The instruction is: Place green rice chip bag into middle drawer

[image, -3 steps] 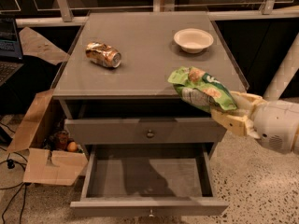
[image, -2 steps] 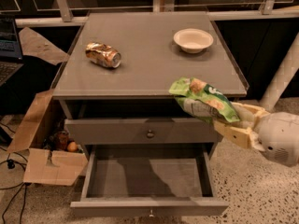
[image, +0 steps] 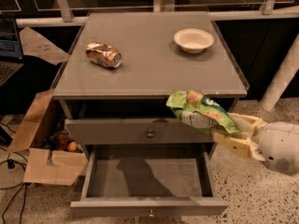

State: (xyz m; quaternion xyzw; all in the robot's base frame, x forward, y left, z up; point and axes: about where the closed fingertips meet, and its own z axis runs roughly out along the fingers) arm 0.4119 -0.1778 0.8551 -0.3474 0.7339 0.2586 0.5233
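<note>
Currently the end effector sits at the right of the table, level with the closed drawer, clenched on one end of the green rice chip bag. The bag hangs in the air just off the table's front right corner, above the right part of the open middle drawer. To complete the step well, carry the bag left and down until it is over the bare drawer floor, clear of the right side wall and front panel, then release low so the wrinkly bag settles flat inside. Count: one bag, one dented can, one white bowl, two drawers in view, one open and one shut
</note>
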